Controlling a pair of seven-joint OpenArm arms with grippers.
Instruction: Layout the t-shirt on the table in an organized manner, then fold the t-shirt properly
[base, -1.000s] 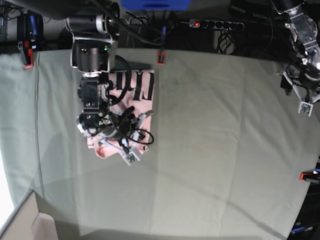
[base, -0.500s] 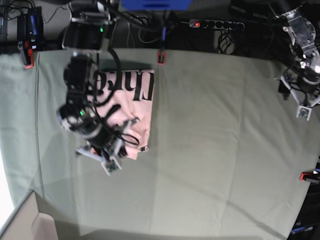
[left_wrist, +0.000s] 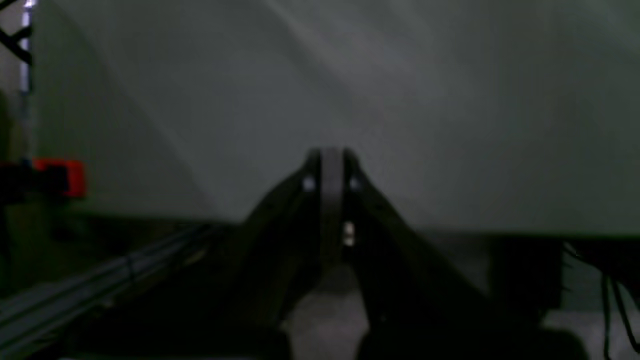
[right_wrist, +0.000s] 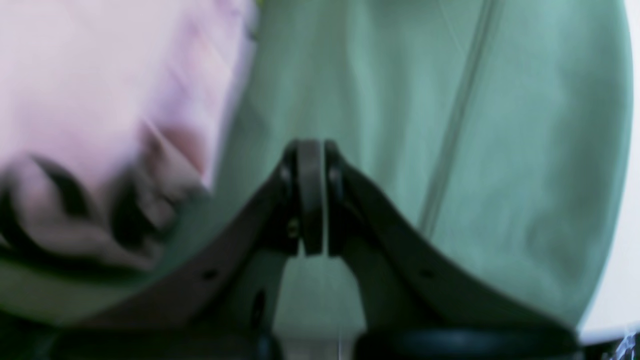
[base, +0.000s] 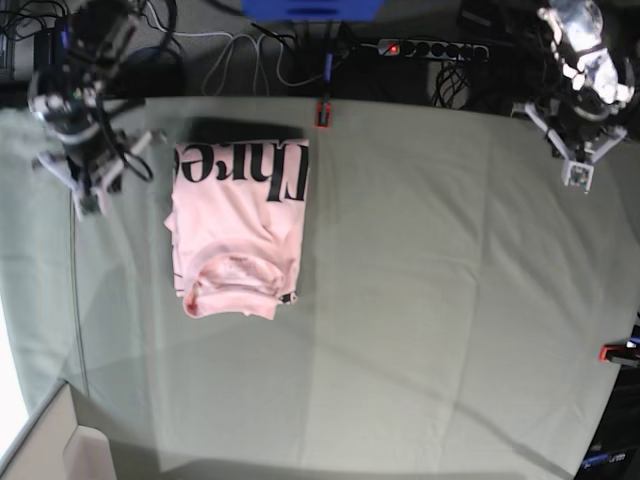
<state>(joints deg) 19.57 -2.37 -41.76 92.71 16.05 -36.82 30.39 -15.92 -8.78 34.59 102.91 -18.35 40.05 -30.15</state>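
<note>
1. Sitting beyond the table's (base: 420, 300) far edge are a power strip (base: 432, 48), cables and a red clamp (base: 322, 113).
2. Folded pink t-shirt (base: 240, 225) lies left of centre.
3. Right claw (base: 88, 200), clenched and empty, hangs just left of it.
4. Left claw (base: 578, 172), clenched and empty, hangs well apart at the far right.

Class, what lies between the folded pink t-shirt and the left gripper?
Only bare, creased grey-green table cloth separates t-shirt and left gripper, in the base view.

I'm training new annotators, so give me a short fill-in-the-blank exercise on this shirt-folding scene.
1. The t-shirt lies folded and its colour is ____.
2. The lettering on it is ____.
3. The right gripper is shut and holds ____.
4. The clamp at the far edge of the table is ____.

Missing words: pink; black; nothing; red
</note>
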